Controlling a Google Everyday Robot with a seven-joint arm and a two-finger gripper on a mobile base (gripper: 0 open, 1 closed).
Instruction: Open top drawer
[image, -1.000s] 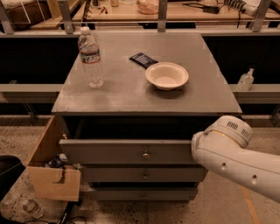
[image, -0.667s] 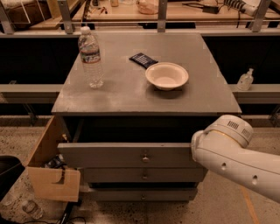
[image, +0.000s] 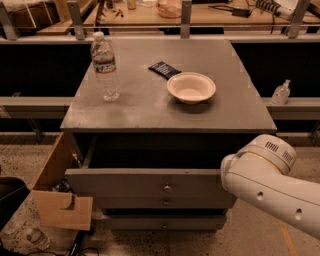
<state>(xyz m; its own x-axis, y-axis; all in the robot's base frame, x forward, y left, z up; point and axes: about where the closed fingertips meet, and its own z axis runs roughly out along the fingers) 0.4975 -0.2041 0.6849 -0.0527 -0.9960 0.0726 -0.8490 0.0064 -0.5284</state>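
The grey cabinet (image: 165, 107) stands in the middle of the camera view. Its top drawer (image: 125, 182) is pulled partway out toward me, with a dark gap above its front panel. The small round metal knob (image: 167, 188) sits at the panel's centre. Two narrower drawer fronts (image: 150, 222) lie below it. My white arm (image: 270, 182) comes in from the lower right and covers the drawer's right end. My gripper is hidden behind this arm link, somewhere by the drawer's right side.
On the cabinet top stand a water bottle (image: 105, 67), a white bowl (image: 191, 87) and a dark packet (image: 164, 69). A brown cardboard box (image: 60, 200) with a notched front sits against the cabinet's left side. A small bottle (image: 281, 92) stands on the right ledge.
The top drawer has slid farther out toward me and the dark gap above its front has widened. The arm has shifted slightly along with it.
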